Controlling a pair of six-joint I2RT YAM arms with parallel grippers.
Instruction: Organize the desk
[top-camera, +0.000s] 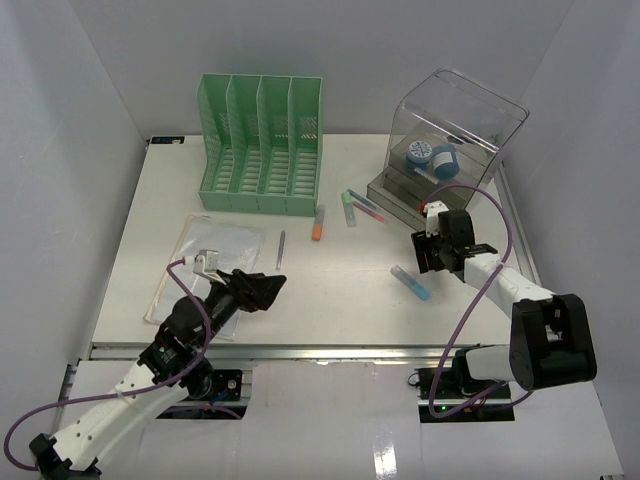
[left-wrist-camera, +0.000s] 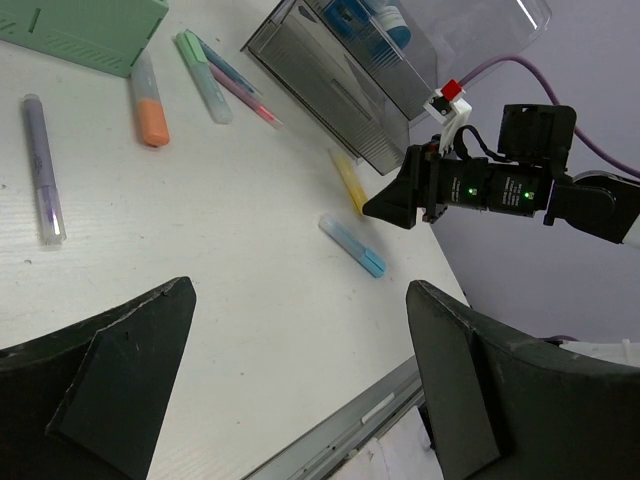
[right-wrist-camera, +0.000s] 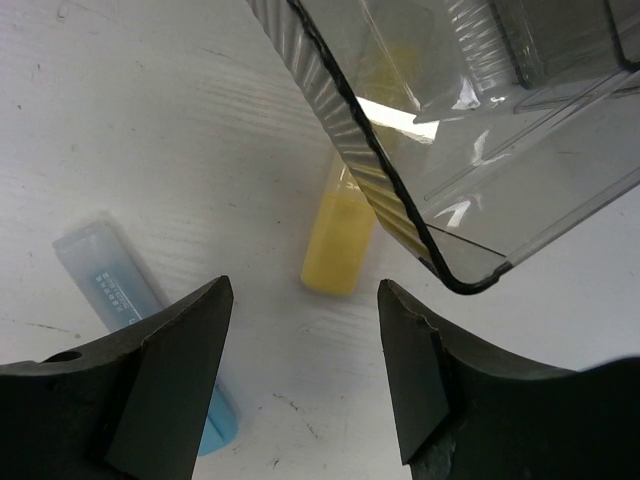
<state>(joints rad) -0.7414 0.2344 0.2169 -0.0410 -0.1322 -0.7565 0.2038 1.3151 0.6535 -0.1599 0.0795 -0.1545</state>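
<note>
The white desk (top-camera: 340, 300) carries scattered pens and highlighters. My right gripper (right-wrist-camera: 305, 300) hovers open beside the clear drawer box (right-wrist-camera: 450, 130). A yellow highlighter (right-wrist-camera: 340, 240) lies just beyond its fingertips, half under the box's edge, and nothing is between the fingers. A blue highlighter (right-wrist-camera: 110, 285) lies to its left. In the top view the right gripper (top-camera: 428, 250) covers the yellow one. My left gripper (top-camera: 262, 290) stands wide open and empty over the front of the desk (left-wrist-camera: 250, 300), near a clear bag of papers (top-camera: 205, 265).
A green file organizer (top-camera: 262, 145) stands at the back. In front of it lie an orange highlighter (top-camera: 318, 222), a green highlighter (top-camera: 349, 208), thin blue and pink pens (top-camera: 366, 206) and a purple pen (top-camera: 281, 249). A silver rail (top-camera: 330, 350) edges the desk front.
</note>
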